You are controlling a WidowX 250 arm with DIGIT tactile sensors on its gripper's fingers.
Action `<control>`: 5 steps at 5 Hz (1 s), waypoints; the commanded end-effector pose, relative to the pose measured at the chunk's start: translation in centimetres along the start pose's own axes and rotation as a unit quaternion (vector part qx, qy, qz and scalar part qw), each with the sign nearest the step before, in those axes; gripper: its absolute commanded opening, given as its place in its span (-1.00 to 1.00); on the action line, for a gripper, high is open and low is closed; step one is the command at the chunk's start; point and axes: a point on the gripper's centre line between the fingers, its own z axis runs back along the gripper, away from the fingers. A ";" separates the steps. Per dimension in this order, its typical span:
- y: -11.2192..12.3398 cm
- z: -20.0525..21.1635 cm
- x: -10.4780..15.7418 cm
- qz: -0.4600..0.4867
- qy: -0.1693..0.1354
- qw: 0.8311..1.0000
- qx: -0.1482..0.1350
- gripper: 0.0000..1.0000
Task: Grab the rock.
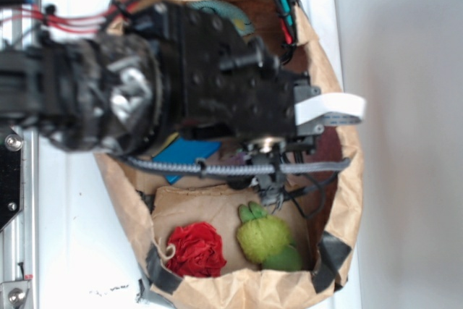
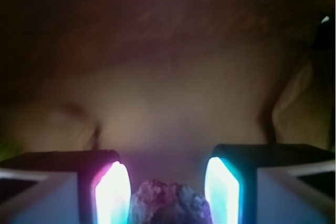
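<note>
In the wrist view the rock, a small lumpy stone lit purple-grey, sits between the two glowing pads at the bottom edge. My gripper is shut on it. The stone's sides meet the left pad and the right pad low down, with a gap left above it. In the exterior view the black arm hangs over the paper bag, hiding both the fingers and the rock.
The brown paper bag rings the work area with a taped rim. Inside lie a red frilly ball, a green plush toy and a blue block partly under the arm. Cables cross above the bag.
</note>
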 end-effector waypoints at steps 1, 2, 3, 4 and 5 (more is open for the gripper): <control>0.6 7.4 1.1 -0.012 -0.018 0.999 -0.039 -1.00; 0.5 9.3 0.8 -0.018 -0.024 0.999 -0.042 -1.00; 0.3 10.8 0.4 -0.031 -0.029 0.998 -0.048 -1.00; 0.2 11.6 -0.1 -0.033 -0.052 0.998 -0.031 -1.00; 0.2 12.1 -0.2 -0.033 -0.049 0.998 -0.031 -1.00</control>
